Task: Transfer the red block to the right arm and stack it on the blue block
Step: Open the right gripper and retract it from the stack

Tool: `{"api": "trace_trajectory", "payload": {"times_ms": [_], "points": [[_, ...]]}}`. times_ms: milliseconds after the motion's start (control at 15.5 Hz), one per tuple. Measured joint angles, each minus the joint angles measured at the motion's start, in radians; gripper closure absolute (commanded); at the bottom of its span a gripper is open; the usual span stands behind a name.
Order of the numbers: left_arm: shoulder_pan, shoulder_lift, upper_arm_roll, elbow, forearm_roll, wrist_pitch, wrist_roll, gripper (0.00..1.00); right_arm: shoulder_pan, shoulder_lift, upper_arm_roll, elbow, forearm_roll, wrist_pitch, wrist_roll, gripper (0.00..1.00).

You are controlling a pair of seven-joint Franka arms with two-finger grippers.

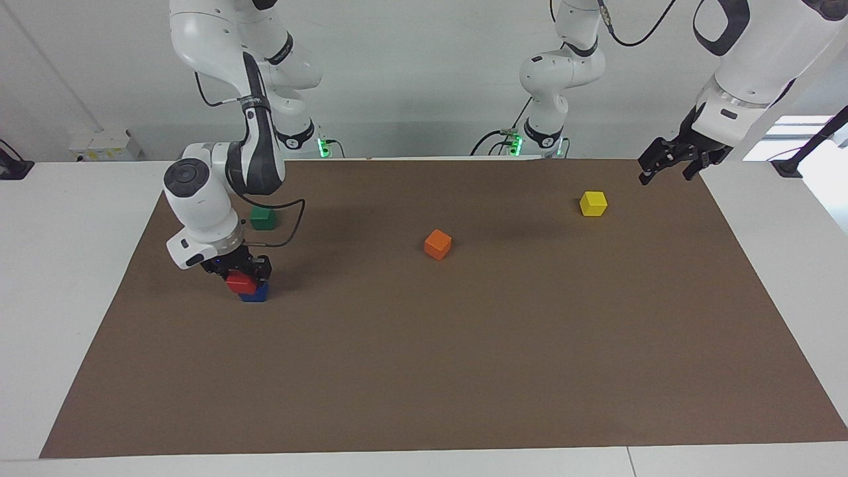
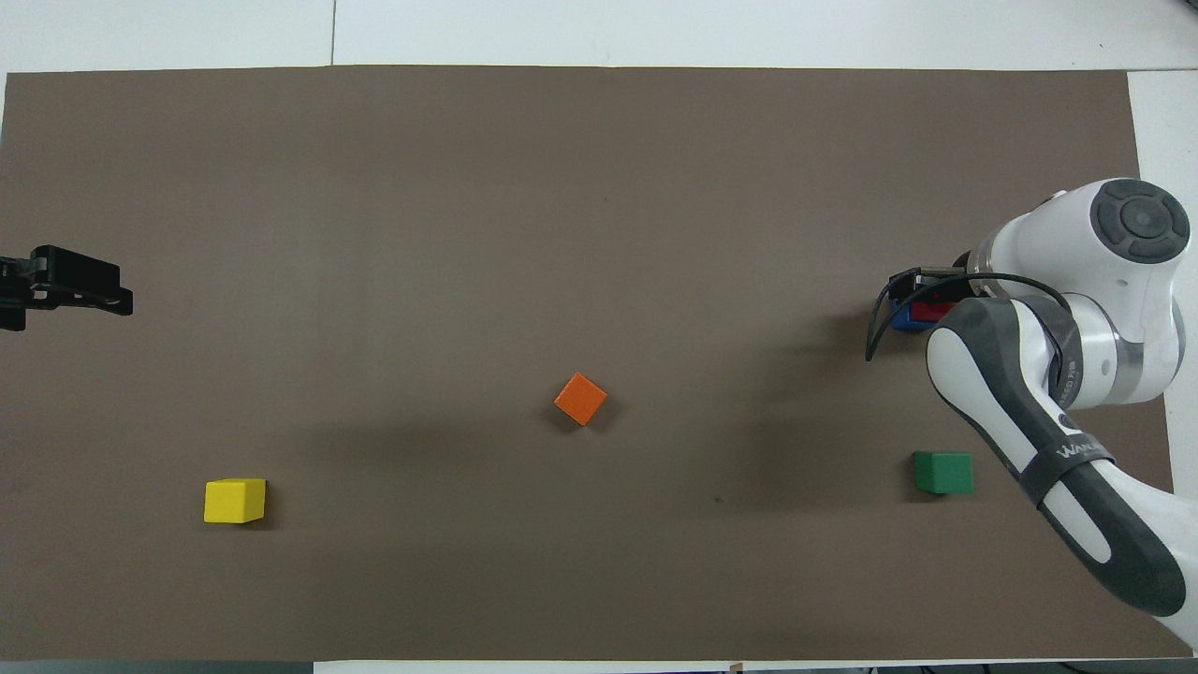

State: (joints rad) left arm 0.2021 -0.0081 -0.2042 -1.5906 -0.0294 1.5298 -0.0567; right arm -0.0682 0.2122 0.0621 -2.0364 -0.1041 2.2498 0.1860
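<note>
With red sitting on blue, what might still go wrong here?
1. The red block sits offset on the blue block, overhanging one edge, so it may tip off.
2. The right end effector sits right around red; lifting away could drag it.

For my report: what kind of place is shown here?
Probably a robotics lab: two white arms at a table with a brown mat, and coloured test cubes such as the orange cube and yellow cube.

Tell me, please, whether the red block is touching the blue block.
Touching: in the facing view the red block sits directly on the blue block, no gap between them, under the right gripper.
</note>
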Motion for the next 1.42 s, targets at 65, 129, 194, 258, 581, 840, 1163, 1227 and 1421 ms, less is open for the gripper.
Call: {"api": "trace_trajectory", "payload": {"times_ms": [65,129,194,258,581,840,1163,1227,1421], "points": [[0.0,0.0,0.0,0.0,0.0,0.0,0.0,0.0,0.001,0.0,0.002,0.005,0.0,0.0,0.0,0.0],[0.0,0.0,0.0,0.0,0.0,0.0,0.0,0.0,0.001,-0.001,0.005,0.013,0.0,0.0,0.0,0.0],[0.0,0.0,0.0,0.0,0.0,0.0,0.0,0.0,0.001,-0.002,0.007,0.025,0.0,-0.007,0.0,0.0],[0.0,0.0,0.0,0.0,0.0,0.0,0.0,0.0,0.001,-0.005,0.01,0.045,0.0,-0.026,0.0,0.0],[0.0,0.0,0.0,0.0,0.0,0.0,0.0,0.0,0.002,-0.068,0.031,0.193,0.003,-0.23,0.0,0.0],[0.0,0.0,0.0,0.0,0.0,0.0,0.0,0.0,0.002,-0.168,0.033,0.241,0.004,-0.352,0.0,0.0],[0.0,0.0,0.0,0.0,0.0,0.0,0.0,0.0,-0.006,-0.254,0.02,0.246,0.099,-0.518,-0.062,0.0],[0.0,0.0,0.0,0.0,0.0,0.0,0.0,0.0,-0.01,-0.271,0.014,0.248,0.111,-0.567,-0.088,0.0],[0.0,0.0,0.0,0.0,0.0,0.0,0.0,0.0,-0.025,-0.339,0.001,0.253,0.124,-0.696,-0.143,0.0]]}}
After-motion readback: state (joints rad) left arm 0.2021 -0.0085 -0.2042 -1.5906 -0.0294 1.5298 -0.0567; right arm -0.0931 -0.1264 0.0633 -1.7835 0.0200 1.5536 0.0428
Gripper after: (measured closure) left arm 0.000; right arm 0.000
